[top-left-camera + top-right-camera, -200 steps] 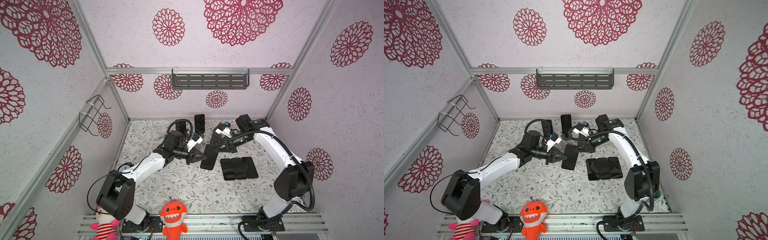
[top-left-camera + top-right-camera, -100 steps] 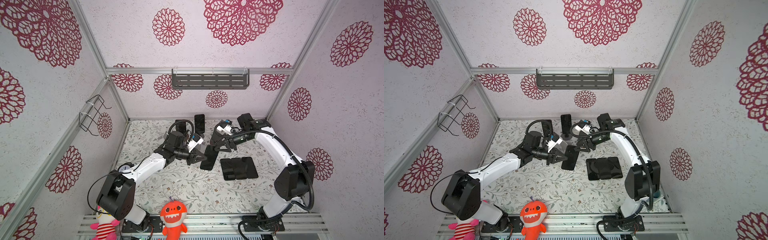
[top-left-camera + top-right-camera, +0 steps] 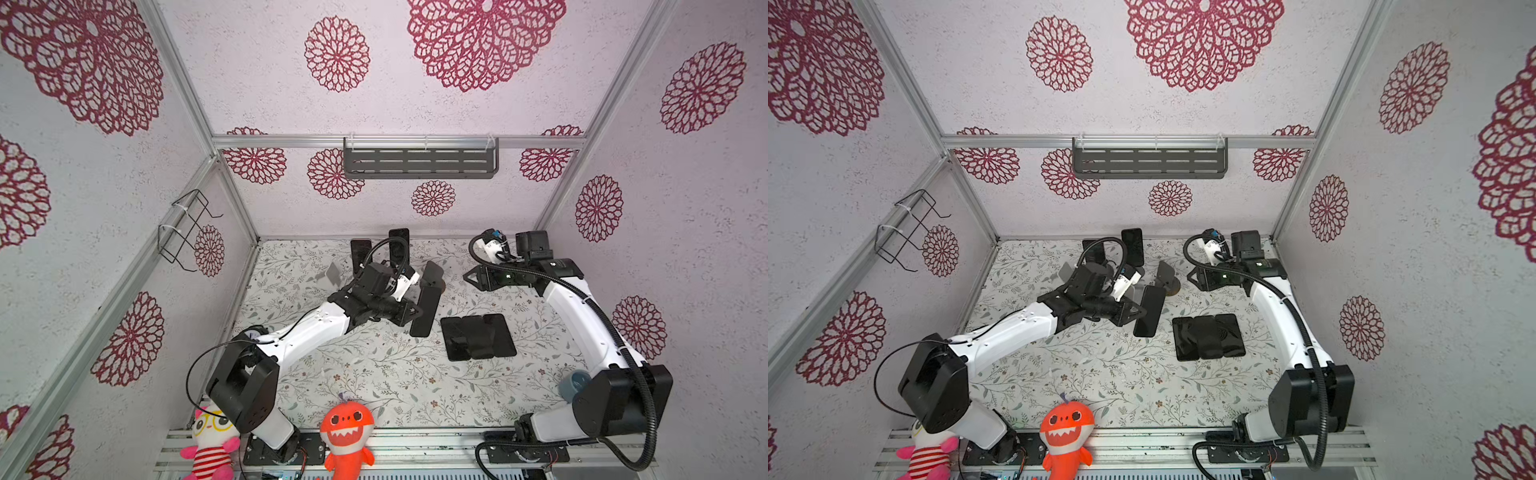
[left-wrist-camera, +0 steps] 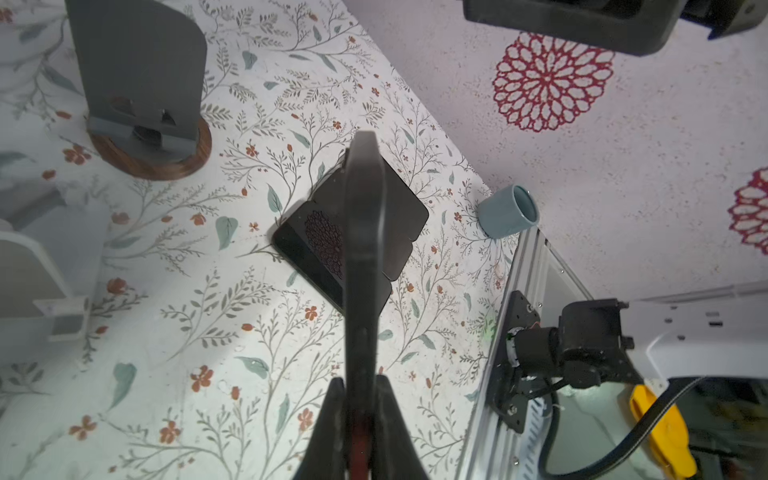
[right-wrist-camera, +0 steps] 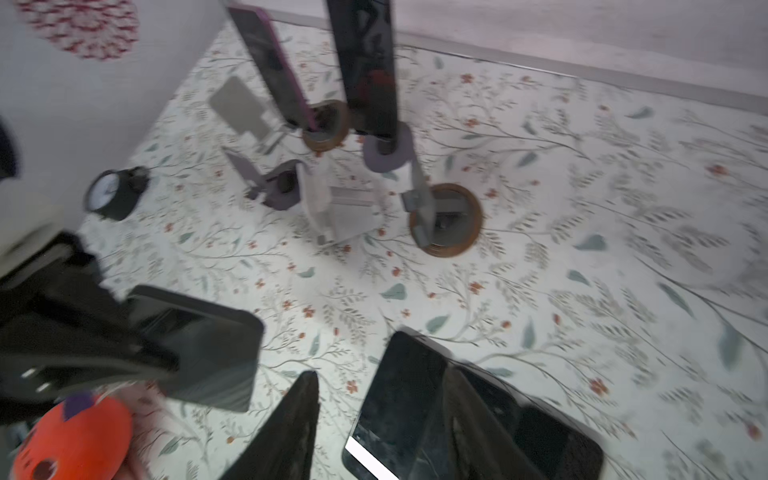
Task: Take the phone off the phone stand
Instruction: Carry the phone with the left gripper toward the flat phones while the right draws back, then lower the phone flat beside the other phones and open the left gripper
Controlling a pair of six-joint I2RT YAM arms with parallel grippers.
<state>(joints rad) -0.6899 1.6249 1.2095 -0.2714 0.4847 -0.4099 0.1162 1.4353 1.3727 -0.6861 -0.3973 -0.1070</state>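
Left gripper [image 3: 417, 311]: squeezed tight on one edge of the phone.
Phone [image 3: 428, 303]: black and off its stand, held up on its edge and tipped. I can't tell if its low end touches the flowery mat [image 3: 374, 374].
Phone stand [image 3: 432, 272]: grey with a round wooden foot. The phone is close by, at 6 o'clock from it in a top view.
Right gripper [image 3: 468, 277]: at 3 o'clock from the stand. Its jaws are apart and hold nothing, as the right wrist view shows.
Pile of phones [image 3: 478, 336]: black phones lying flat on the mat, at 4 o'clock from the held phone.
Back phones [image 3: 399, 249]: two more phones standing upright, at 10 o'clock from the stand.
Blue cup [image 4: 507, 212]: standing upright by the wall.
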